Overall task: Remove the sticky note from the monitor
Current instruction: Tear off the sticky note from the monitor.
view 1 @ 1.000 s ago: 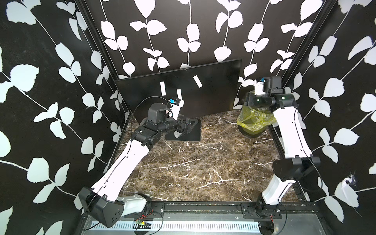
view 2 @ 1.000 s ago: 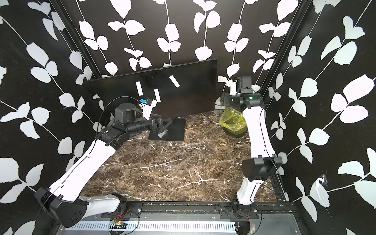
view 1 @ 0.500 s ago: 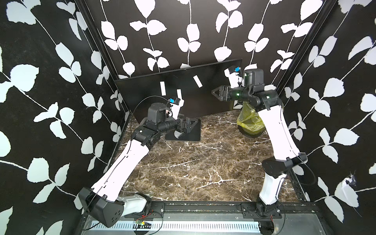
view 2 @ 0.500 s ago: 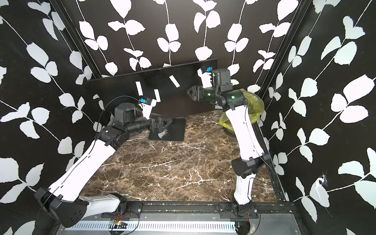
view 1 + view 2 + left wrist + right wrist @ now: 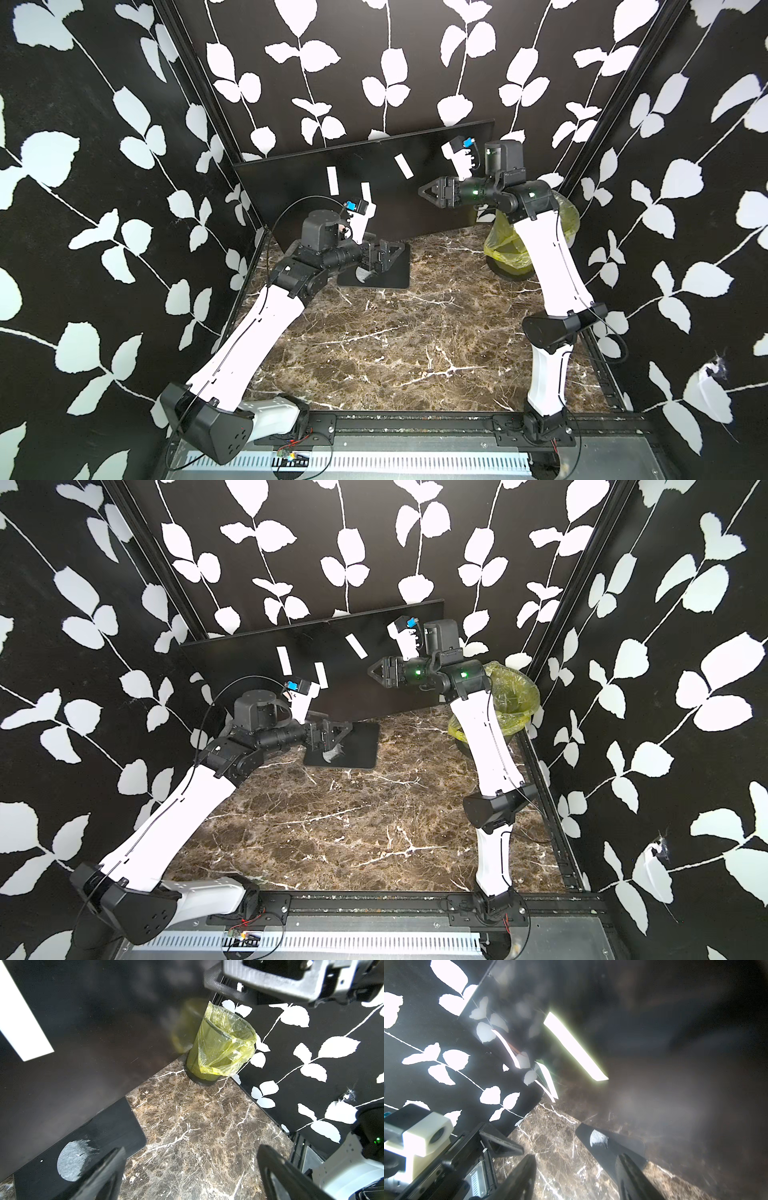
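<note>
The left arm [image 5: 257,332] and right arm [image 5: 552,266] wear white shells between black joints. Behind the black left gripper [image 5: 392,254] and right gripper [image 5: 424,192] sit white camera mounts [image 5: 359,220] with blue connectors [image 5: 350,205]. Green lights [image 5: 475,192] glow behind the right gripper.

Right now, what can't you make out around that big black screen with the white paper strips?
Writing on the small white paper strips: too small in both top views, lost in glare in the right wrist view.
In both top views:
neck of the flat black rectangular monitor, behind the left gripper;
inside of the black mesh bin with yellow liner, crossed by the right arm; its own wall hides it in the left wrist view.
</note>
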